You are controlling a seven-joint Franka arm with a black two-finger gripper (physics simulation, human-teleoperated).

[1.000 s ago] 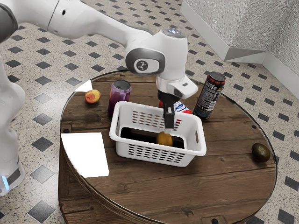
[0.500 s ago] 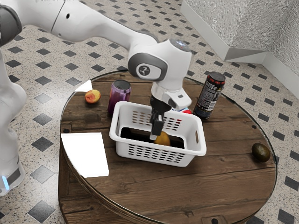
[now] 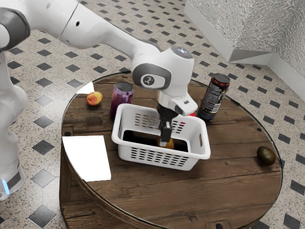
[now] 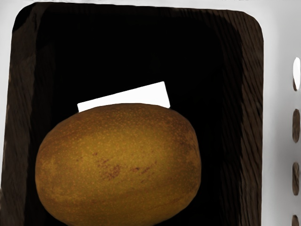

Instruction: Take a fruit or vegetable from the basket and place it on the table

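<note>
Fruit (image 4: 117, 165), one, brown-yellow, oval: inside the white basket (image 3: 200, 154), lying on its side, long axis crosswise to the basket's length, rounded ends directed at the two long slotted walls. Jaws (image 3: 164, 142), black, one set: lowered into the basket at the fruit; whether wide, narrow or holding, cannot tell.

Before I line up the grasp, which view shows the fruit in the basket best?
The wrist view: the brownish-yellow fruit appears large, its speckled skin and dark marks plain, though the lower edge clips it. The exterior view shows it small inside the white basket, partly hidden behind the gripper.
</note>
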